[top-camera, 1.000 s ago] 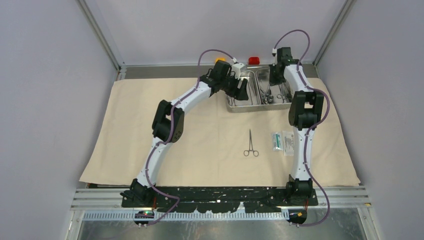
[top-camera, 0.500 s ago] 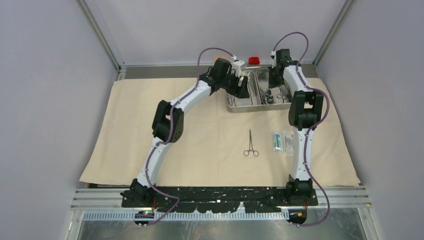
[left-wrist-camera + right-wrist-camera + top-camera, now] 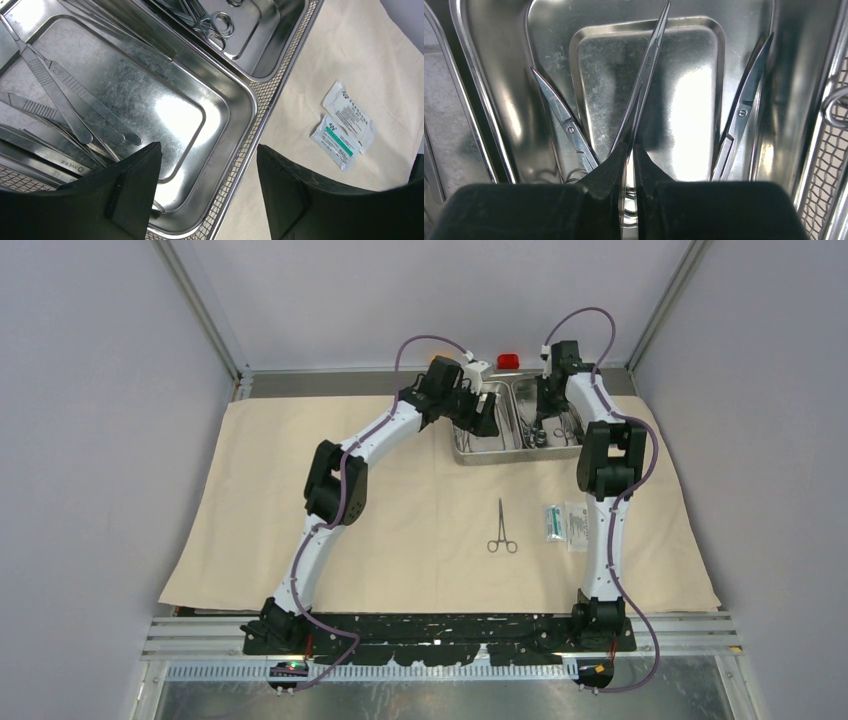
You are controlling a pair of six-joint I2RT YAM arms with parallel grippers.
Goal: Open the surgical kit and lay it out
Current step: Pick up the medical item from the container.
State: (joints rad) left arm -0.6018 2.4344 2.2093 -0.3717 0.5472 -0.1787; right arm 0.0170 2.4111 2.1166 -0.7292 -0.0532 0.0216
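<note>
The big beige cloth [image 3: 400, 530] lies spread flat. The two-compartment steel tray [image 3: 510, 457] stands at its far side, right of the middle. My left gripper [image 3: 487, 410] is open and empty over the tray's left compartment. In the left wrist view the gripper [image 3: 207, 195] straddles the tray's near corner [image 3: 250, 100], with straight handles and tweezers [image 3: 65, 105] beside it. My right gripper [image 3: 545, 405] is down in the right compartment. In the right wrist view it [image 3: 629, 155] is just opening over the middle clamp [image 3: 646, 75], between two other steel instruments [image 3: 564, 120] [image 3: 744, 105]. One clamp [image 3: 502, 528] and two packets [image 3: 565, 523] lie on the cloth.
A small red block [image 3: 508, 361] sits behind the tray at the back edge. Grey walls close in the left, right and back sides. The packets [image 3: 345, 130] also show in the left wrist view, on the cloth [image 3: 310, 60] to the right of the tray.
My left gripper has stayed still over the tray's left compartment. The right arm has barely moved, staying down in the right compartment.
</note>
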